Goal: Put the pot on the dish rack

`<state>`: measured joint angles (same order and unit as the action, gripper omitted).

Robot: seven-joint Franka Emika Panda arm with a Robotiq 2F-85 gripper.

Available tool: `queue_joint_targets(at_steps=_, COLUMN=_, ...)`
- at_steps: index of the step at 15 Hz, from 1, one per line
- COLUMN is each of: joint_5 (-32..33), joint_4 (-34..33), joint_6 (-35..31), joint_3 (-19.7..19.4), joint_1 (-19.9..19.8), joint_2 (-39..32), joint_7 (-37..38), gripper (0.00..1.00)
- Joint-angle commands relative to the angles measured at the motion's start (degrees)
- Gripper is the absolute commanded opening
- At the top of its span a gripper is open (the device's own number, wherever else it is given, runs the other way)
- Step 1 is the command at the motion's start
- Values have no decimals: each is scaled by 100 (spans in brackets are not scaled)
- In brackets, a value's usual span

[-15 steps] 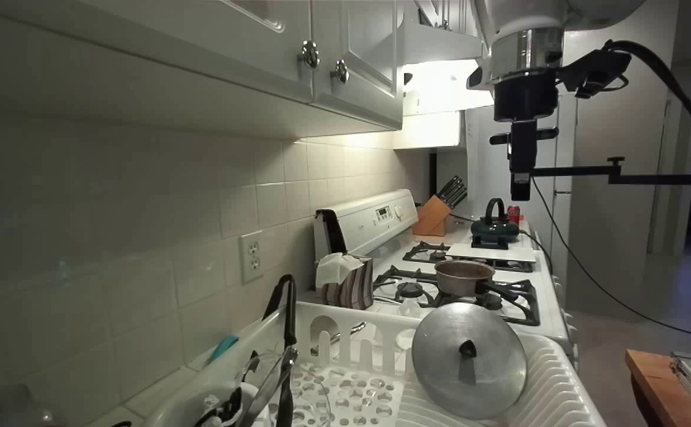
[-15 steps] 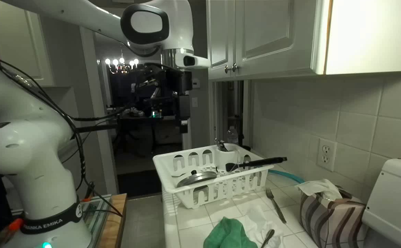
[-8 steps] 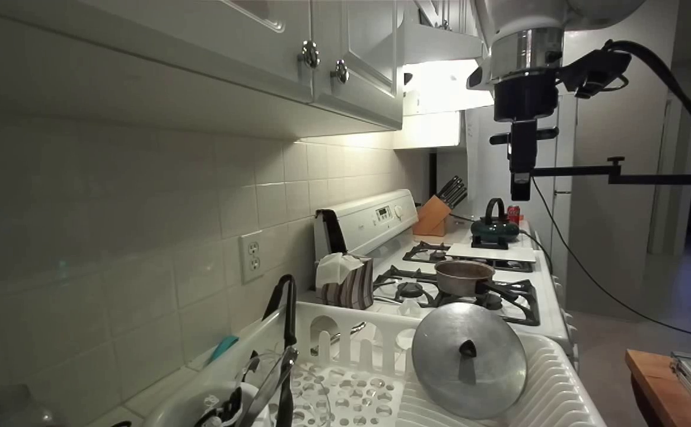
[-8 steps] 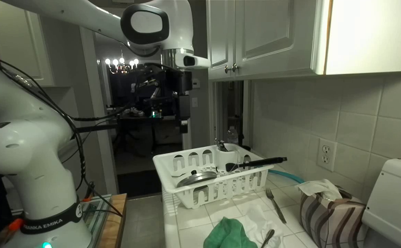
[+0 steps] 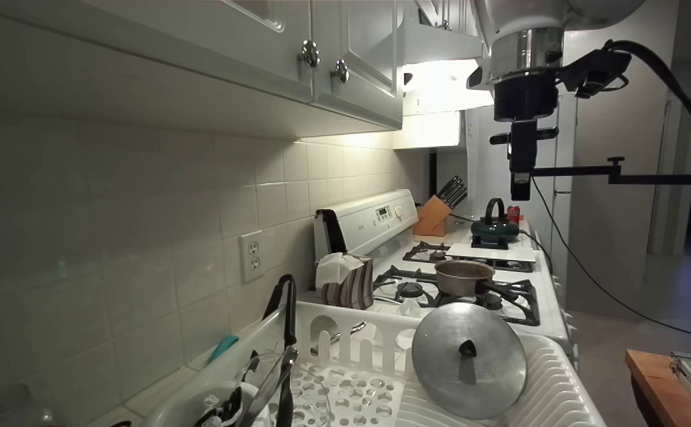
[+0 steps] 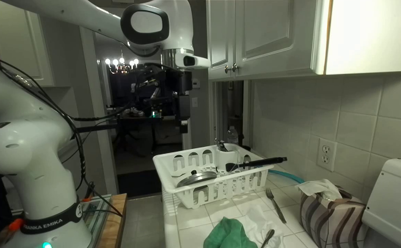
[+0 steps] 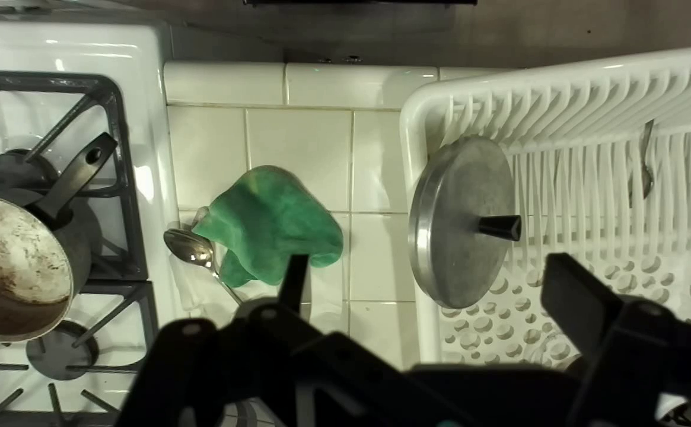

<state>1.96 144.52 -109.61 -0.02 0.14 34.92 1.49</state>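
Here, the white dish rack (image 7: pixel 559 71) is supported by the tiled counter (image 6: pixel 193 220). The pot (image 7: pixel 19 255) is seen outside the rack, well apart from it, and is carried by a grate (image 7: pixel 127 172) of the stove (image 7: pixel 143 47); its dark handle (image 7: pixel 78 175) is pointed obliquely toward the side of the rack. Higher than the rack, the gripper (image 7: pixel 431 270) is held in the air, with its two fingers (image 7: pixel 576 296) spread widely from each other. Inside the rack, the silver lid (image 7: pixel 467 222) with a black knob (image 7: pixel 502 227) is tilted near the wall which faces the stove. A white cup (image 6: pixel 226 159) with utensils (image 6: pixel 221 145) is also contained in the rack, and past its rim a long black handle (image 6: pixel 265 162) is extended. Between the rack and the stove, a green cloth (image 7: pixel 274 222) is laid on the counter; near it, on the side turned away from the rack, a spoon (image 7: pixel 190 246) is seen. Near the rack, a fork (image 6: pixel 276 206) is laid too, and farther from the rack than this fork, a striped tissue box (image 6: pixel 331 215) is placed.
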Motion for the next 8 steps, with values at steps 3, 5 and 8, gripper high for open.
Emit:
queue_joint_targets(at_steps=3, joint_5=38, joint_4=-50, joint_6=33, joint_3=75, joint_1=-125, joint_2=-31, joint_7=263, gripper=100)
queue_joint_targets(at_steps=5, joint_5=215, joint_4=-51, joint_6=-171, joint_3=175, joint_1=-402, joint_2=-80, joint_7=952, gripper=100)
queue_joint_targets(at_steps=8, joint_5=423, joint_4=-16, joint_6=-445, joint_3=288, joint_1=-750, joint_2=-198, joint_7=1701, gripper=100)
